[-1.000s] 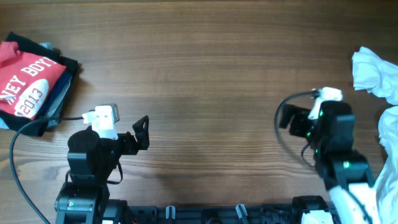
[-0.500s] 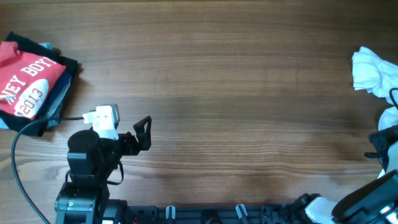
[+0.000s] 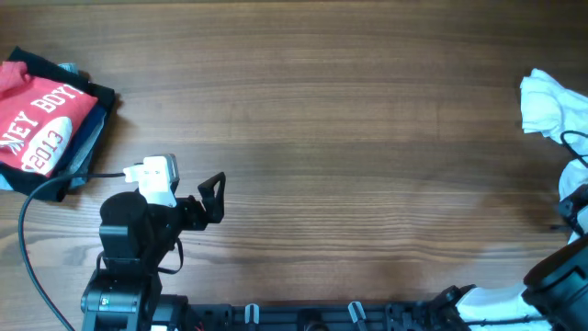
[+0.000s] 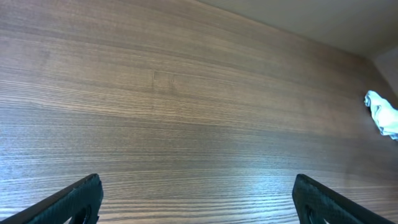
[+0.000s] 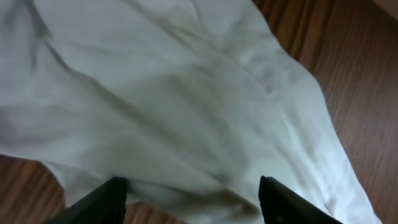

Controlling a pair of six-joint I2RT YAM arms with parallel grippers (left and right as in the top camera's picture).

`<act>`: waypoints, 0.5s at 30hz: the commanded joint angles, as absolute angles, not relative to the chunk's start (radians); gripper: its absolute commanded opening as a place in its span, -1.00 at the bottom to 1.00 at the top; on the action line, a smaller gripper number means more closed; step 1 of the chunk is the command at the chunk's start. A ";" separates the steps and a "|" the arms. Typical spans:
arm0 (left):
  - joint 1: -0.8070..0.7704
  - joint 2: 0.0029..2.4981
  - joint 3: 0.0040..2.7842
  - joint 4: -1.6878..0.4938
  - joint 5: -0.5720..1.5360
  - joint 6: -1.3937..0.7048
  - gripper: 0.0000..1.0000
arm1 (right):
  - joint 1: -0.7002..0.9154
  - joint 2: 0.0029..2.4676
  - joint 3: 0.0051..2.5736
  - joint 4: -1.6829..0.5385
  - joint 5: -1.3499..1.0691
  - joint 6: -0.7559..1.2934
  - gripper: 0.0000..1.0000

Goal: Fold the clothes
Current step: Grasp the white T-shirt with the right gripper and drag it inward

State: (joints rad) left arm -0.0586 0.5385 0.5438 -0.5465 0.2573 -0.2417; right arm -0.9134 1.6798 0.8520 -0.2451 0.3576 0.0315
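A crumpled white garment [image 3: 548, 103] lies at the table's right edge; it fills the right wrist view [image 5: 186, 93] and shows far off in the left wrist view [image 4: 380, 115]. A folded stack with a red printed shirt [image 3: 41, 124] on top sits at the far left. My left gripper [image 3: 211, 196] is open and empty over bare wood [image 4: 196, 202]. My right gripper [image 5: 193, 202] is open just above the white garment, fingers either side of a fold; its arm [image 3: 565, 267] is mostly off the right edge overhead.
A black cable [image 3: 41, 188] runs from the left arm past the folded stack. The wooden table [image 3: 349, 138] spans the middle between the arms. The arm bases stand along the front edge.
My right arm has swung from the table's right-centre out to the right edge, over the white garment. The left arm has not moved.
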 commanded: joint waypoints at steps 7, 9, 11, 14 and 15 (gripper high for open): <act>-0.055 0.536 0.569 -0.542 0.273 -0.252 0.93 | -0.931 1.750 0.860 -0.239 0.169 0.027 -0.91; -0.055 0.536 0.569 -0.540 0.273 -0.252 0.93 | -0.922 1.729 0.860 -0.235 0.026 0.028 -0.91; -0.055 0.536 0.569 -0.539 0.273 -0.252 0.92 | -0.863 1.674 0.864 -0.233 -0.056 0.028 -0.91; -0.055 0.536 0.569 -0.539 0.273 -0.252 0.88 | -0.680 1.590 0.864 -0.256 -0.085 0.028 -0.91; -0.055 0.536 0.569 -0.539 0.273 -0.252 0.88 | -0.596 1.571 0.864 -0.272 -0.085 0.028 -0.91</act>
State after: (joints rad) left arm -0.0586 0.5385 0.5438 -0.5453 0.2577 -0.2462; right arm -0.7559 1.6367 0.8520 -0.2523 0.0029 0.0250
